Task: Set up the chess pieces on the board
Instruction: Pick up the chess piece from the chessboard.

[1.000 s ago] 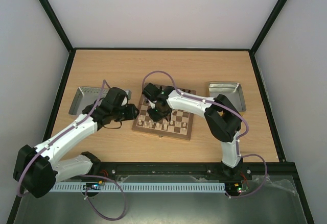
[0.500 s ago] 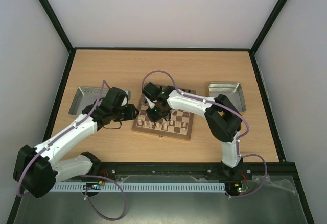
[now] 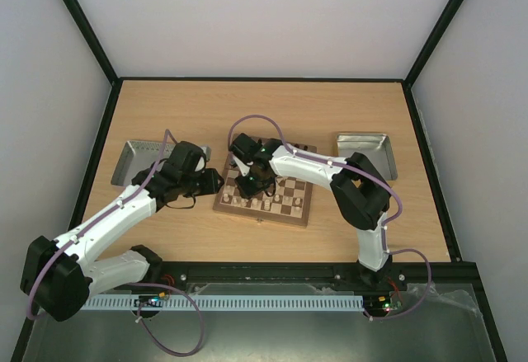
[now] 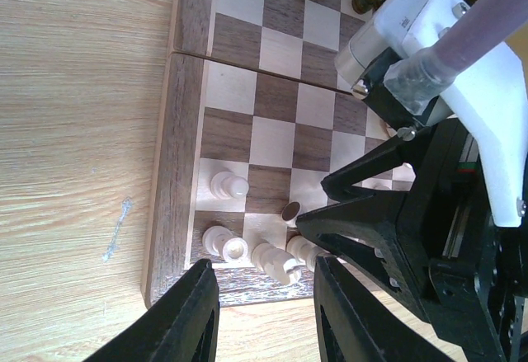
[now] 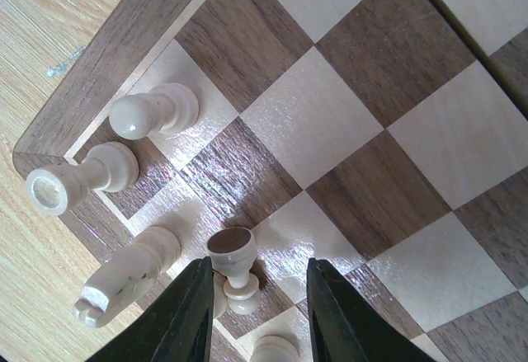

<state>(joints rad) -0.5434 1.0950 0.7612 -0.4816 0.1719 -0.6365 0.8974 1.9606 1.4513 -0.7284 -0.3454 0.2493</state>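
Since the cream pawn (image 5: pixel 232 265) lies tipped over between the spread jaws of the right gripper (image 5: pixel 260 263), gripped by neither side, we judge the way out to be the main danger. One finger (image 5: pixel 186 312) sits just beside the pawn's foot while the other leaves a plain gap, so a sideways drift or a twist while rising could push it. A pushed pawn would hardly move alone. It lies near the corner of the board (image 5: pixel 124 57), one row in from the back row. The knight (image 5: pixel 124 284) is just beside it, and the rook (image 5: pixel 78 179) and a second pawn (image 5: pixel 153 115) are close by. We cannot tell whether it sits centred on its square. The second risk is the left gripper (image 4: pixel 264 267), which hovers over the same corner's border with its jaws apart and nothing between them. The two wrists are near each other, and a move by either toward the other could bring them together above the pieces. For room, we see bare squares toward the board's middle, so straight up and then inward looks the safest path. Beyond the border lies the wooden table (image 3: pixel 264 106), with the grey trays (image 3: pixel 136 160) well apart on either side.
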